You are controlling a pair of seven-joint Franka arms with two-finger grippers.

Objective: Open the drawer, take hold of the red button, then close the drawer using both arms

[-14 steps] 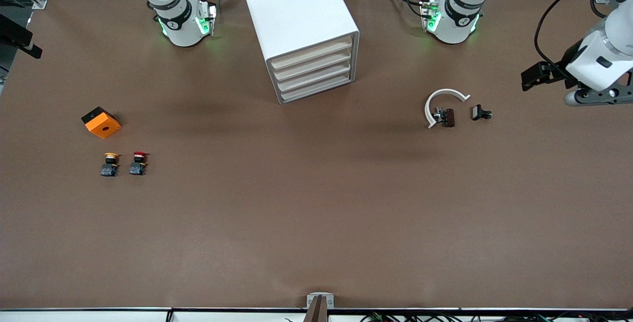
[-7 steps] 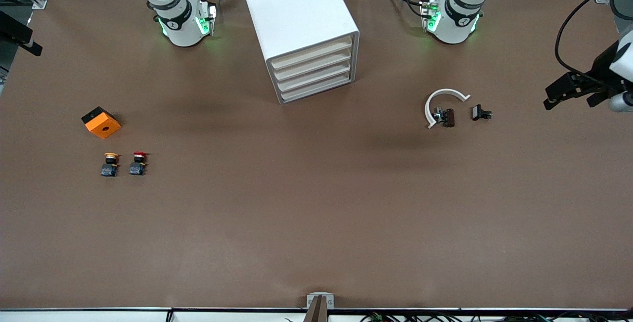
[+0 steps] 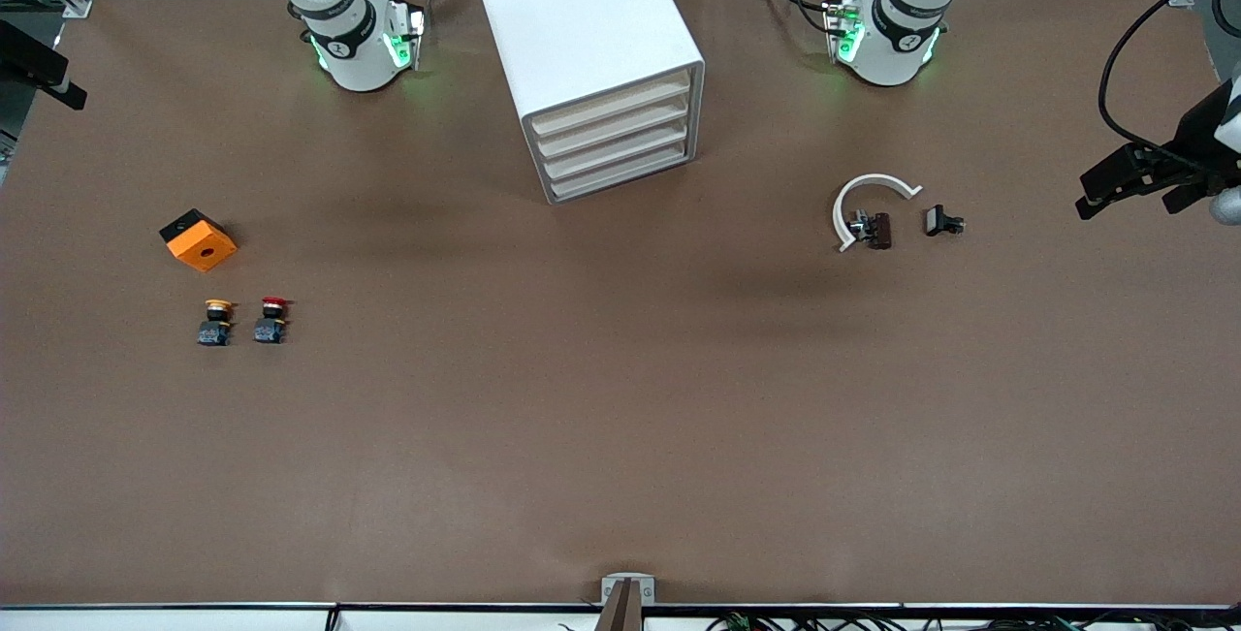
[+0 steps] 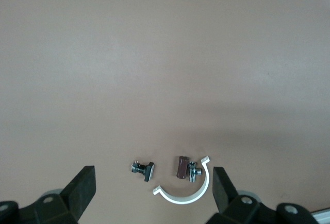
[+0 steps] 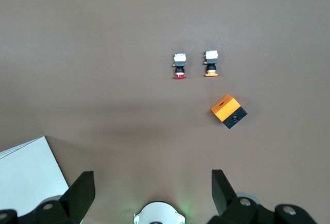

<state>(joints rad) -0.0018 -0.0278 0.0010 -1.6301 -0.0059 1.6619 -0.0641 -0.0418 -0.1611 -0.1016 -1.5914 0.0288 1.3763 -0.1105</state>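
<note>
My left gripper [image 4: 153, 189] had swung out to the left arm's end of the worktop [image 3: 620, 437], fingers wide and holding nothing. My right gripper [image 5: 153, 189] hung high with fingers wide too. The button [image 3: 271, 319] sat beside its yellow-capped twin [image 3: 215, 322], toward the right arm's end. All drawers of the cabinet [image 3: 591, 59] were shut.

A brown tabletop [image 3: 601, 398] carries a white drawer cabinet [image 3: 591, 59] at upper centre, an orange cube [image 3: 199, 239] with two buttons, red-capped [image 3: 271, 319] and yellow-capped [image 3: 214, 321], just below it, and a white curved clip [image 3: 858, 200] with small metal parts [image 3: 942, 221] right of mid frame.
</note>
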